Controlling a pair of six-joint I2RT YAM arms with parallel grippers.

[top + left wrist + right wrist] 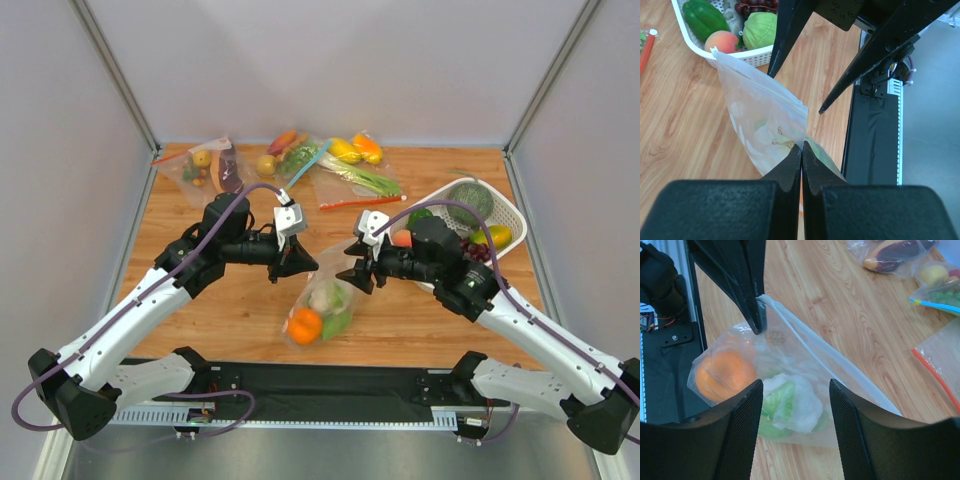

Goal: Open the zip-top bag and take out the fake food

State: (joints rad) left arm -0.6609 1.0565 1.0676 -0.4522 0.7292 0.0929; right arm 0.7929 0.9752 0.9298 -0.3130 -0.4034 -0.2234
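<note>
The left gripper (pixel 802 152) is pinched tight on the bag (pixel 322 300) near its zip strip. The bag sits mid-table between the arms, holding an orange (pixel 725 375), a cauliflower (pixel 807 400) and a green piece (pixel 338 322). The right gripper (pixel 795 385) hangs over it, fingers apart, and beside them a basket (pixel 755 56) holds a pepper (pixel 702 17), a peach (pixel 722 42) and grapes (pixel 757 5).

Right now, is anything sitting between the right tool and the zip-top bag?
Nothing visible does. The open right tool has the zip-top bag directly ahead of it; the left tool pinches one corner of the bag, off to the side.
</note>
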